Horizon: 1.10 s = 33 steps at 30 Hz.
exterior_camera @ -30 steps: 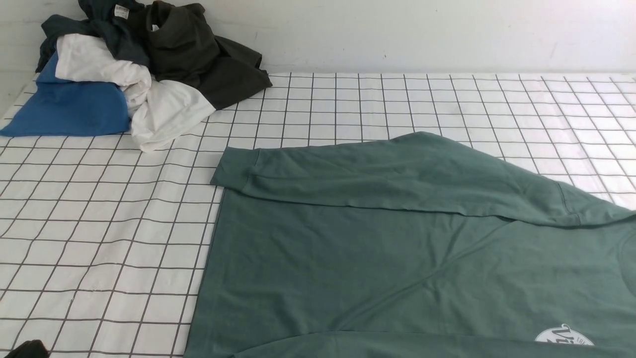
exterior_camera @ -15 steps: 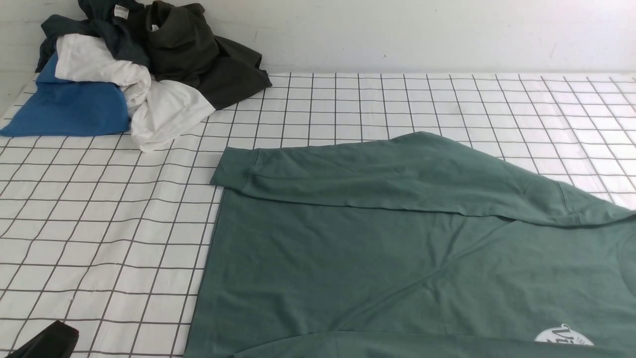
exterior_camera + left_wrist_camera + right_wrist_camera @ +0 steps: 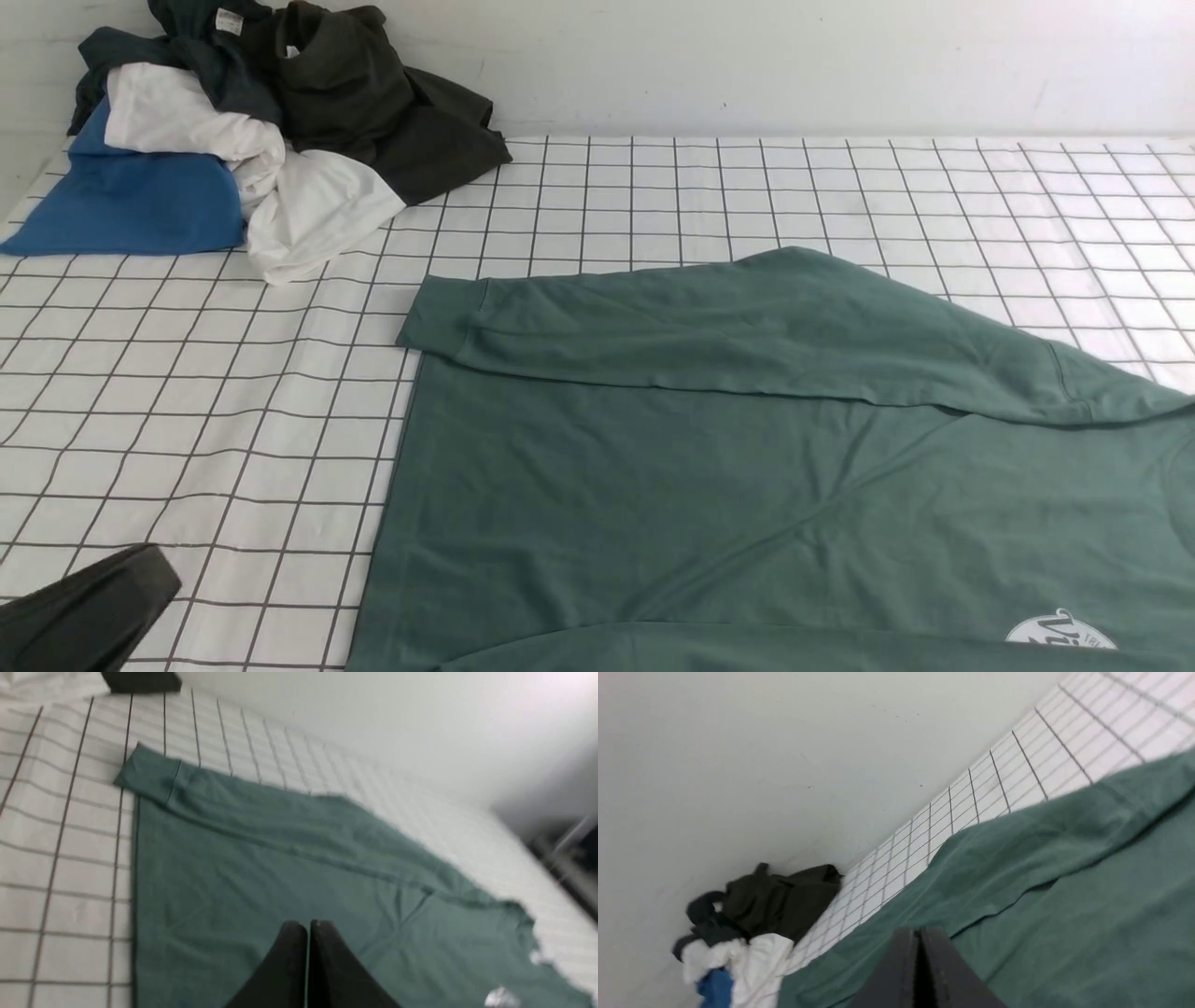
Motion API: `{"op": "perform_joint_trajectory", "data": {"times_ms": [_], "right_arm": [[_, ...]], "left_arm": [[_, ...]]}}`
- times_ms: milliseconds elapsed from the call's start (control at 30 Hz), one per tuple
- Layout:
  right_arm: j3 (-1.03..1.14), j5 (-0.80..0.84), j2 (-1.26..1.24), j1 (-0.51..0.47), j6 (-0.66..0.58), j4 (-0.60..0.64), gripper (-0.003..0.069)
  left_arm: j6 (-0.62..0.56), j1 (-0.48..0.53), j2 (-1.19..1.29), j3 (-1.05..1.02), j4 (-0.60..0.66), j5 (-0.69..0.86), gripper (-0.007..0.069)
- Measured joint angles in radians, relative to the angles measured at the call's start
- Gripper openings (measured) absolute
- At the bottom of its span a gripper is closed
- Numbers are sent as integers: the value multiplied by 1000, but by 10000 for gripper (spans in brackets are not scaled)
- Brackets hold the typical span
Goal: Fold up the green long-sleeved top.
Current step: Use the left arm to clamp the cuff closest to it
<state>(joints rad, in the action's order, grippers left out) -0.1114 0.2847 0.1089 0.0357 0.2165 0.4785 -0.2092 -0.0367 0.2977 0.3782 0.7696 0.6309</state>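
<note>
A: Folding looks barely begun here, doesn't it?

B: I'd say so. The green long-sleeved top [image 3: 747,485] lies flat on the checked cloth [image 3: 187,420]. One sleeve [image 3: 709,327] is laid across the body, and its cuff [image 3: 443,313] reaches the hem edge. Another fold line seems to show at the near edge, but it is cut off, so I can't tell whether the second sleeve is in. The body itself is not yet folded over.

A: And the pincers?

B: The left pincer [image 3: 307,927] has its jaws pressed together with nothing between them. The top's hem edge lies just to its right, and the cuff is ahead of it. The right pincer [image 3: 919,932] is likewise closed and empty. The top spreads beneath and ahead of it, with the folded sleeve beyond its tips. Neither seems to touch the fabric.

A: The heap of other clothes [image 3: 261,140]?

B: Far ahead of the left pincer, well apart from the top.
</note>
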Motion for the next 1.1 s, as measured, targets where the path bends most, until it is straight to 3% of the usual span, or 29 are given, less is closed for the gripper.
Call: {"op": "perform_joint_trajectory", "data": {"times_ms": [133,167,267,333,400,433,467,633,800,933,1000,1100], "right_arm": [[-189,77,194,0,-80,-159,-14],[-282,162,282,0,-116,-222,-14],[-477,404,470,3,-209,-314,-14],[-549,500,536,16,-243,-331,-14],[-633,657,649,72,-296,-332,-14],[-638,666,656,72,-300,-332,-14],[-668,739,713,133,-334,-324,-14],[-674,923,829,268,-376,-316,-14],[-674,948,871,341,-383,-339,-14],[-674,952,869,355,-384,-348,-14],[-674,953,869,355,-384,-348,-14],[-674,954,869,357,-384,-348,-14]], "left_arm": [[-7,0,190,185,-199,199,-7],[-11,0,274,281,-327,329,-7],[-21,-19,406,422,-502,509,-7],[-21,-53,447,454,-570,561,-7],[-13,-153,517,477,-636,597,-7],[-13,-153,522,477,-636,598,-7],[-10,-232,560,477,-649,603,-7],[2,-412,681,471,-650,604,13],[13,-521,786,471,-639,577,83],[13,-639,927,471,-639,486,238],[14,-657,959,471,-639,470,279],[14,-685,1070,471,-654,411,421]]}}
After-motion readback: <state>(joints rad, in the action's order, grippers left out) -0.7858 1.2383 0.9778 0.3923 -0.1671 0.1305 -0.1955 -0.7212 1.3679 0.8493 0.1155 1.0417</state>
